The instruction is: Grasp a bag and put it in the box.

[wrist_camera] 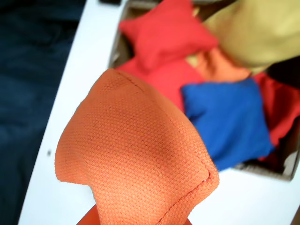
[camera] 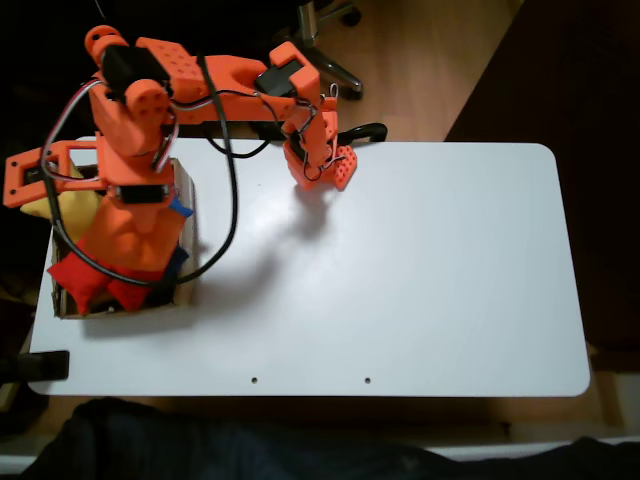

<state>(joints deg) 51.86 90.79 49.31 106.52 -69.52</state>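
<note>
the orange bag [wrist_camera: 136, 164] looms close in the wrist view, hanging above the box [wrist_camera: 281, 169] of red, blue and yellow beanbags; the gripper's fingers are hidden, so their spread cannot be told.

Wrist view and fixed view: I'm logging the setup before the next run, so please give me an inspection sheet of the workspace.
Surface: white table.
Job's things: plump orange cloth beanbag raised over the shallow brown cardboard box.
Clutter: red cloth beanbag, blue cloth beanbag and yellow cloth beanbag in the box.
Grippers: pincer apparently shut on the orange beanbag.
Cables: black cable loops over the table.
Surroundings: wooden floor, chair base.
</note>
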